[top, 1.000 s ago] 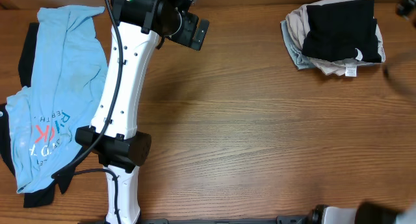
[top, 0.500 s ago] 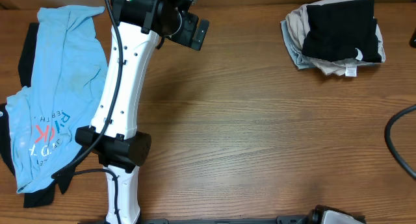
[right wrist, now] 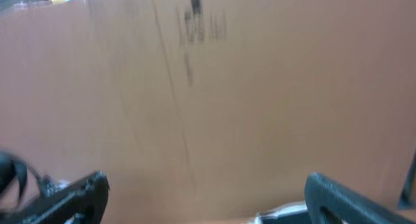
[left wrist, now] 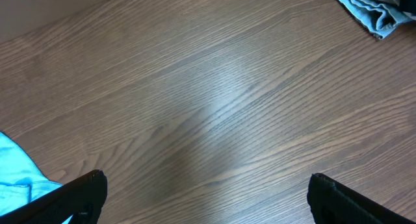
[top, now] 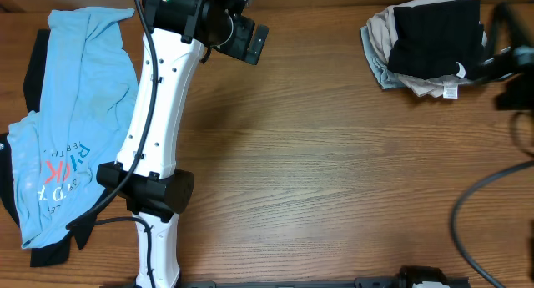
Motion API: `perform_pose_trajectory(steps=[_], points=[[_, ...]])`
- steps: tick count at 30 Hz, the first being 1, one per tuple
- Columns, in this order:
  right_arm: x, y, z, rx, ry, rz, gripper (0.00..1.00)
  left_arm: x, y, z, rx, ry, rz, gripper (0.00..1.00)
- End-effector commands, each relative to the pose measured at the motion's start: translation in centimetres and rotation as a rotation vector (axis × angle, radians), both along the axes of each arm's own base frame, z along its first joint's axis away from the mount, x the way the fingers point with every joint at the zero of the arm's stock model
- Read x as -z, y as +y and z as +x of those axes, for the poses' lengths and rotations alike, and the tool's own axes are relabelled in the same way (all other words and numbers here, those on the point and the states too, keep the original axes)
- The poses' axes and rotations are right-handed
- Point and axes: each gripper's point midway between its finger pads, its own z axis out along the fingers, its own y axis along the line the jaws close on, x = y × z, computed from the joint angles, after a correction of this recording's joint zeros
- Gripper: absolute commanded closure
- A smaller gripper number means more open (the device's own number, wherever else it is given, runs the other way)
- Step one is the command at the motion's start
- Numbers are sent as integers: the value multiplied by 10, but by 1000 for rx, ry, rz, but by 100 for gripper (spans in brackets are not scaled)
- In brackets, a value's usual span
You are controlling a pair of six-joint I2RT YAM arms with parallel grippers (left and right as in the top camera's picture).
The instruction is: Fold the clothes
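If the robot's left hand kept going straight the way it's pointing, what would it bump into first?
Most likely the bare wooden table. The open left hand points at plain wood. The light-blue tee lies off to one side and a grey-blue cloth sits farther away, though depth is hard to judge.

Wood-grain tbl [top: 334,171] w/ blurry brown cardboard-like wall [right wrist: 273,87].

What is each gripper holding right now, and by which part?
Nothing is held. The left gripper is open above the table, and the right gripper is open too, with nothing between its jaws.
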Motion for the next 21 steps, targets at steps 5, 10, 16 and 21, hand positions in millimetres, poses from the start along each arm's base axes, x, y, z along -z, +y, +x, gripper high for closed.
perform_pose_trajectory(steps=[5, 10, 16, 21], points=[[104, 20, 11, -71, 5, 0, 0, 5, 0, 0, 12, 8, 16, 0], [174, 34, 3, -119, -36, 0, 0, 5, 0, 0, 12, 8, 16, 0], [251, 45, -15, -163, -82, 1, 0, 5, 0, 0, 12, 8, 16, 0], [282, 46, -26, -172, -134, 3, 0, 5, 0, 0, 12, 8, 16, 0]])
